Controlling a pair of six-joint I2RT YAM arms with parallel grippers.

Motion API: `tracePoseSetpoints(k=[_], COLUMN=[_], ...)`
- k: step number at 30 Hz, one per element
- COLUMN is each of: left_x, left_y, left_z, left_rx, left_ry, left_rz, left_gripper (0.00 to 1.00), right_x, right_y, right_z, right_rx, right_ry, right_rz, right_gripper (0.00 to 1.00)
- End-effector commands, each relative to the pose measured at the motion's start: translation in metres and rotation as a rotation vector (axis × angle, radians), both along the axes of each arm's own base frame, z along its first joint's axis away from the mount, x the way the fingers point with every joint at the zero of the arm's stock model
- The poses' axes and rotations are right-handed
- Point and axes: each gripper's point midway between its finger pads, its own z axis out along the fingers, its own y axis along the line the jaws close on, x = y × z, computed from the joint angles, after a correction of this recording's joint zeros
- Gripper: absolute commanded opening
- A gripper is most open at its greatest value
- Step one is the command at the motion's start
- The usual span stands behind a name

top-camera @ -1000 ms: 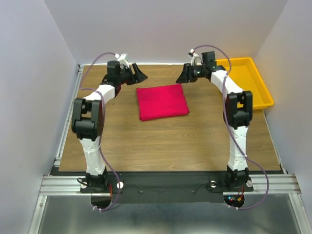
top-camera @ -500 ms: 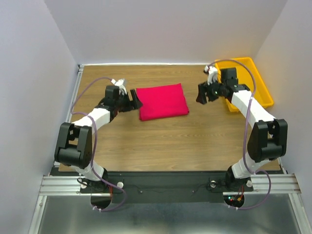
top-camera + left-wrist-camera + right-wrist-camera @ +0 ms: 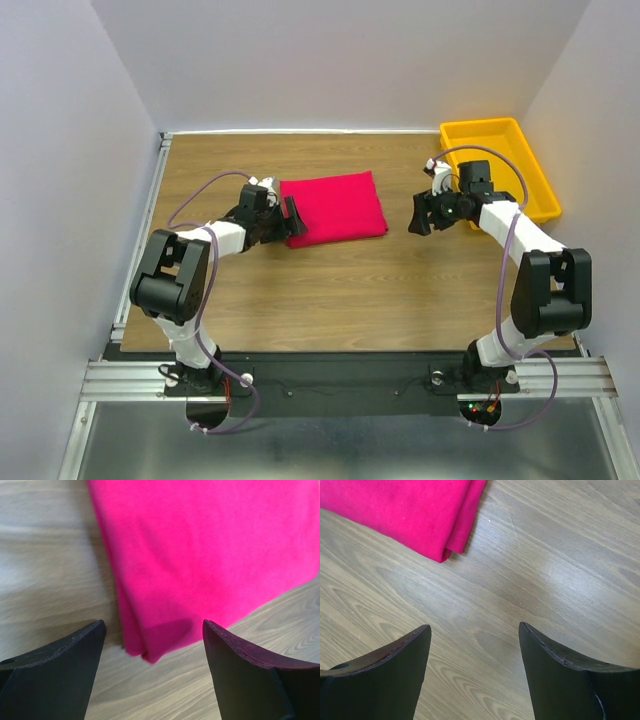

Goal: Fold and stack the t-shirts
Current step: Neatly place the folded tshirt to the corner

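Lying slightly toward 12 o'clock from the middle of the pale wood-grain surface [image 3: 350, 290], the crimson-red cotton t-shirt [image 3: 333, 208] is already folded into a soft, thick, nearly square pad. Its slightly longer axis runs from 9 to 3 o'clock in the overhead view, a little skewed. The left pincer [image 3: 290, 222] sits at the pad's 9 o'clock edge, close to its 7 o'clock corner, with its jaws apart. Its wrist view shows that layered, rounded corner between the two tapered black fingers, toward 12 o'clock; whether they touch the cloth I cannot tell. The right pincer [image 3: 415, 215] also has its jaws apart and holds nothing. It hangs over bare wood at 3 o'clock from the pad, clearly apart from it, and its wrist view shows the stitched corner off at 11 o'clock. The yellow plastic tray [image 3: 520, 135] lies beyond, at the surface's 1 o'clock corner. The left arm looks the nearer, so any grasp probably depends on cloth lying at its 3 o'clock and on catching every limp layer.
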Motion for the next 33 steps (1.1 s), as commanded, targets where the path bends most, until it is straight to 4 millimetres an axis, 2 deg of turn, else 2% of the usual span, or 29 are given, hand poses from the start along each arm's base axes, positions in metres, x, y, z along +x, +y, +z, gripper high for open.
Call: tracePoseSetpoints(k=[1,6,9,10,12,14,15,17,21,22,24,25,28,29,33], left_x=[0.013,0.012,0.008,0.008,0.01,0.01,0.013,0.016,0.028,0.034,0.04,0.045,0.057,0.062,0.079], left_y=[-0.018,-0.027,-0.022,-0.02,-0.013,-0.006,0.004,0.015,0.05,0.066,0.087,0.109,0.142,0.164,0.209], left_z=[0.009,0.004,0.0,-0.001,-0.003,-0.005,-0.008,-0.007,-0.006,-0.006,-0.006,-0.008,-0.01,-0.011,-0.006], left_rx=[-0.031,-0.04,-0.019,-0.01,0.021,0.039,0.049,0.056,0.109,0.137,0.172,0.213,0.274,0.303,0.339], left_ry=[-0.029,-0.003,0.013,0.015,0.011,0.022,0.029,0.031,0.031,0.033,0.037,0.048,0.071,0.075,0.082], left_rz=[-0.006,-0.016,-0.007,-0.006,0.0,0.006,0.019,0.029,0.062,0.073,0.086,0.098,0.124,0.159,0.239], left_gripper=[0.86,0.71,0.57,0.49,0.41,0.28,0.23,0.0,0.0,0.0,0.0,0.0,0.0,0.0,0.0], right_x=[0.009,0.009,0.009,0.009,0.009,0.009,0.009,0.01,0.01,0.01,0.01,0.01,0.01,0.01,0.009], right_y=[0.0,-0.004,-0.007,-0.007,-0.007,-0.007,-0.008,-0.016,-0.019,-0.02,-0.021,-0.021,-0.021,-0.021,-0.02], right_z=[0.023,0.022,0.025,0.026,0.026,0.026,0.026,0.026,0.027,0.028,0.028,0.028,0.03,0.029,0.03], right_rx=[0.032,0.042,0.048,0.048,0.052,0.054,0.052,0.051,0.052,0.051,0.053,0.053,0.057,0.059,0.064], right_ry=[-0.1,-0.098,-0.104,-0.108,-0.107,-0.106,-0.107,-0.107,-0.11,-0.114,-0.114,-0.114,-0.118,-0.115,-0.114], right_rz=[0.013,0.002,-0.007,-0.007,-0.007,-0.01,-0.01,-0.032,-0.039,-0.043,-0.044,-0.044,-0.042,-0.042,-0.038], right_gripper=[0.77,0.77,0.77,0.77,0.77,0.77,0.77,0.77,0.77,0.77,0.77,0.77,0.77,0.77,0.77])
